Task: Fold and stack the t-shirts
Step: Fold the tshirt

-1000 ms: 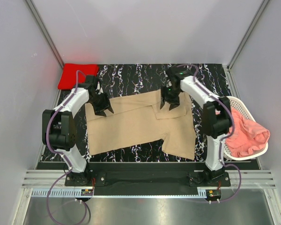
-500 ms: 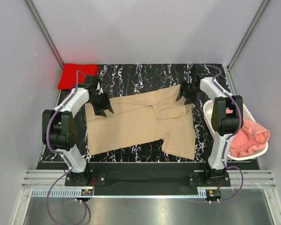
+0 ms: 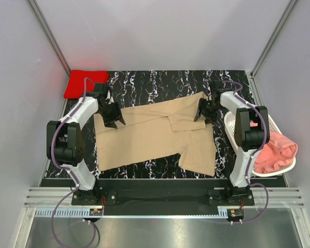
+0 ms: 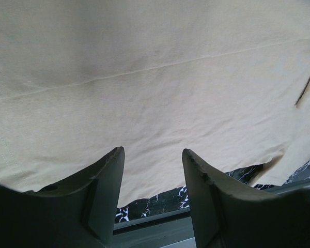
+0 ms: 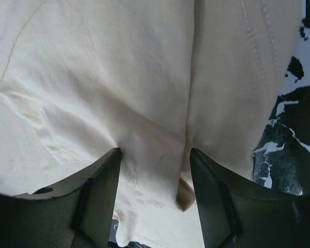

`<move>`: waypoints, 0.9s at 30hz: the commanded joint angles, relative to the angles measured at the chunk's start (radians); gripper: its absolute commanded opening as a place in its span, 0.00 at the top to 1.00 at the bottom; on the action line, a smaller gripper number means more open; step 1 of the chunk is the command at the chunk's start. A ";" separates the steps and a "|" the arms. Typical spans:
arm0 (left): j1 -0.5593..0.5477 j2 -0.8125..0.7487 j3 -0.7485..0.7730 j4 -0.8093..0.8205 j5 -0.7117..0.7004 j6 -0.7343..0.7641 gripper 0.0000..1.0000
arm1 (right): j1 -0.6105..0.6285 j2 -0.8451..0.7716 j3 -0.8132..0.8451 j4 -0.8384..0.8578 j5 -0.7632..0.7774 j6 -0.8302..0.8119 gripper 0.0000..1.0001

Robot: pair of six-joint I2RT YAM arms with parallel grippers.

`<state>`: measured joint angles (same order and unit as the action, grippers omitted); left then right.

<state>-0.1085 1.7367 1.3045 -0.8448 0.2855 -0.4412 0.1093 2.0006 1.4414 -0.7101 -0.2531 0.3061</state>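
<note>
Tan t-shirt (image 3: 150, 137): you will find it spread across the middle of the table, mostly flat, with a flap folded over near its far right corner.
Tan t-shirt, left wrist view (image 4: 155, 77): it fills your frame, smooth, with one seam line running across it.
Tan t-shirt, right wrist view (image 5: 119, 77): here it is creased, with a fold running down between the fingers.
Red t-shirt (image 3: 82, 82): it sits folded at the table's far left corner, well apart from the tan one.
Salmon-pink t-shirt (image 3: 276, 150): it is bunched in the basket and spills over the right rim.
Left gripper (image 3: 118, 123): it is at the tan shirt's far left edge. Your wrist view (image 4: 152, 152) shows the jaws parted over the cloth edge, clamping nothing.
Right gripper (image 3: 201, 118): it is at the tan shirt's far right edge, by the folded flap. Your wrist view (image 5: 154, 150) shows the jaws parted with the tips at the cloth, which puckers between them. No grip shows.
Basket (image 3: 271, 172): this is the white plastic lattice basket, at the table's right side beside the right arm.
Table (image 3: 155, 82): it has a black top with white marbling, bare along the far strip.
</note>
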 commanded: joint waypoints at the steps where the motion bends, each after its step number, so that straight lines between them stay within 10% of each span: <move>1: 0.004 -0.002 0.004 0.010 0.020 0.010 0.46 | -0.005 -0.091 -0.019 0.032 -0.014 -0.018 0.36; 8: 0.004 -0.005 0.004 0.009 0.020 0.013 0.46 | -0.007 -0.112 -0.059 0.066 -0.130 0.040 0.44; 18: 0.004 -0.005 -0.002 0.015 0.024 0.013 0.46 | -0.040 -0.143 -0.049 -0.047 -0.233 0.238 1.00; 24: 0.004 -0.005 -0.011 0.020 0.026 0.018 0.46 | -0.077 -0.123 -0.019 -0.120 0.082 0.139 0.94; 27: 0.006 0.000 -0.011 0.021 0.029 0.019 0.46 | -0.076 -0.063 0.011 -0.158 0.054 0.088 0.58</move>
<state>-0.1085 1.7367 1.2972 -0.8421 0.2886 -0.4408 0.0292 1.9167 1.3960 -0.8177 -0.2672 0.4553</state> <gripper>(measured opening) 0.539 0.373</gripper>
